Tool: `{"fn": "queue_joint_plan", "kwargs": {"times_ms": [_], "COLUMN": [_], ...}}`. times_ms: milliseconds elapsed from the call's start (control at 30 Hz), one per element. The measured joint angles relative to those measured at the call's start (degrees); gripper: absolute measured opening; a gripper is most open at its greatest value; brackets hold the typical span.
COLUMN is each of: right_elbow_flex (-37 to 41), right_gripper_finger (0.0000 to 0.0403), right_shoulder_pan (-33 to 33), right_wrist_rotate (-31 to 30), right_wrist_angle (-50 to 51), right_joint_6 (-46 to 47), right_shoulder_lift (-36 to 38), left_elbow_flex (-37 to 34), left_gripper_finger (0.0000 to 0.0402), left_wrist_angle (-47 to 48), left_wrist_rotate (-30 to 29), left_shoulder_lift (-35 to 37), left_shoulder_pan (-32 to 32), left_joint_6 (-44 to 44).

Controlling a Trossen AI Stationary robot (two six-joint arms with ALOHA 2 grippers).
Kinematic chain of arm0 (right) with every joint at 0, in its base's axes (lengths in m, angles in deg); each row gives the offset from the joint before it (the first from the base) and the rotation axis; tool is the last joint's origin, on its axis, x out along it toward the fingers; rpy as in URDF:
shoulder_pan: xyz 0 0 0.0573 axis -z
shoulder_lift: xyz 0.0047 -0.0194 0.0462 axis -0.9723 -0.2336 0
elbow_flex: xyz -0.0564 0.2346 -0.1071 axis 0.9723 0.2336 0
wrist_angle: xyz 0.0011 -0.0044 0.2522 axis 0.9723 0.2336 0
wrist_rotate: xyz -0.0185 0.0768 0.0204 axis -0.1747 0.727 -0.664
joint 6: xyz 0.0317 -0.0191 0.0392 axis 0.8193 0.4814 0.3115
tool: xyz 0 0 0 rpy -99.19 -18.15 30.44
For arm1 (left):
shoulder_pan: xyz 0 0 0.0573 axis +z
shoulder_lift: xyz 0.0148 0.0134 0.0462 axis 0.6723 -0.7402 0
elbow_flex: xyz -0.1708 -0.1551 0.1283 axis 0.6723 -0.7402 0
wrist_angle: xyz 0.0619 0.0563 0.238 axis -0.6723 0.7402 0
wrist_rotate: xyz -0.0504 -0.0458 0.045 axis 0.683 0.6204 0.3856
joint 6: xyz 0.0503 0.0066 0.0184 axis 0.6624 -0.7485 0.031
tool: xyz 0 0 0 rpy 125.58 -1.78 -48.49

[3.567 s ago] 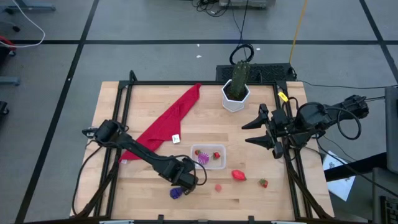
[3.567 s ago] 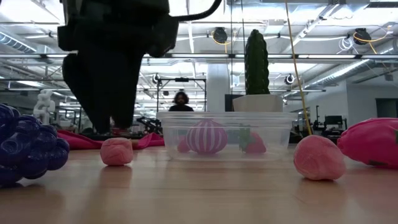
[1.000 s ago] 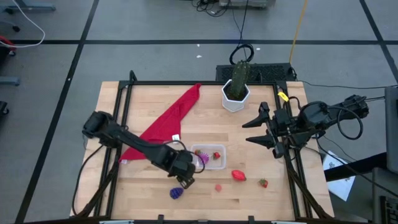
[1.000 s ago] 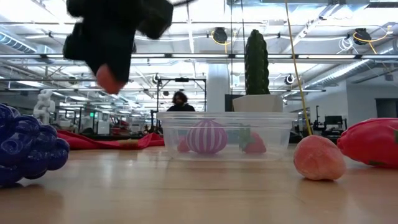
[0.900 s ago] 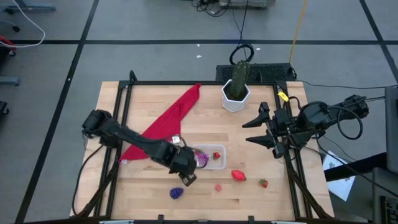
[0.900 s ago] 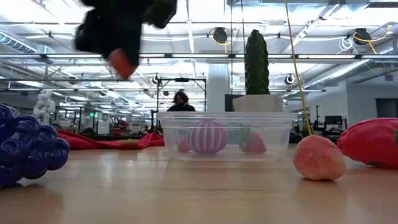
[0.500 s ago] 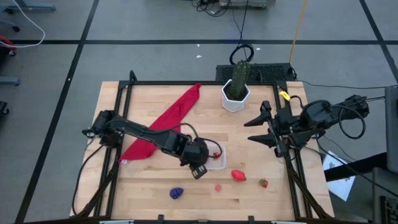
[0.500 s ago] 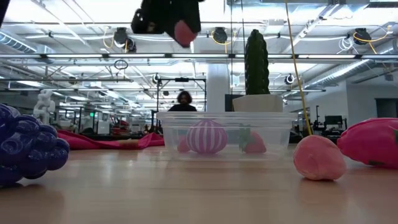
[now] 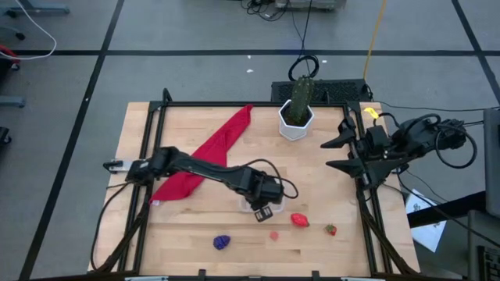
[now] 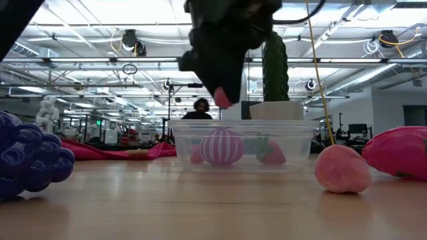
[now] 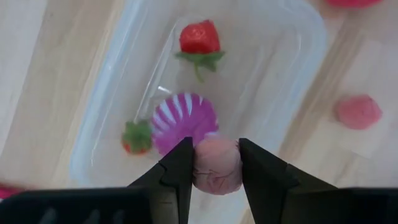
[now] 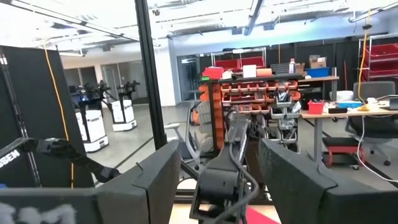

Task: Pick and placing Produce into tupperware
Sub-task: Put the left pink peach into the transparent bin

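The left gripper (image 11: 216, 163) hangs over the tupperware (image 11: 292, 68), its fingers clamped on a pink toy fruit (image 11: 216, 165). Inside sit a purple striped piece (image 11: 184, 118) and two small red ones. The right gripper (image 9: 341, 153) waits at the table's right edge, fingers apart and empty

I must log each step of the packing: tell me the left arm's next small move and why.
Probably lower a little and open. The left pincer grips a pink fruit above the clear container, which already holds a striped purple piece and two strawberries. The right pincer waits at the table's edge.
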Motion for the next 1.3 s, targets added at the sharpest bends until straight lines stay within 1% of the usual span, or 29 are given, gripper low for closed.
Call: {"fn": "queue_joint_plan", "kwargs": {"times_ms": [167,300,500,800,1300], "right_elbow_flex": [0.00,0.02,0.02,0.00,0.00], "right_gripper_finger": [0.0208,0.0208,0.0208,0.0208,0.0208], "right_shoulder_pan": [0.00,0.00,0.00,0.00,0.00], "right_wrist_rotate": [-0.02,-0.02,-0.02,-0.04,-0.04], "right_wrist_angle": [0.35,0.31,0.28,0.20,-0.13], "right_joint_6": [0.00,0.01,0.01,0.02,0.68], "right_shoulder_lift": [-0.33,-0.73,-1.25,-1.60,-1.95], "left_elbow_flex": [3.41,3.67,3.67,3.67,3.67], "left_gripper_finger": [0.0115,0.0115,0.0115,0.0115,0.0115], "left_wrist_angle": [-0.24,-0.77,-1.09,-4.02,-3.87], "left_wrist_rotate": [-1.42,-3.63,-5.44,-5.51,-4.96], "left_shoulder_lift": [-2.58,-2.70,-2.70,-5.25,-6.66], "left_shoulder_pan": [1.06,1.63,1.75,1.64,1.75], "left_joint_6": [2.89,3.30,3.90,5.40,6.89]}}
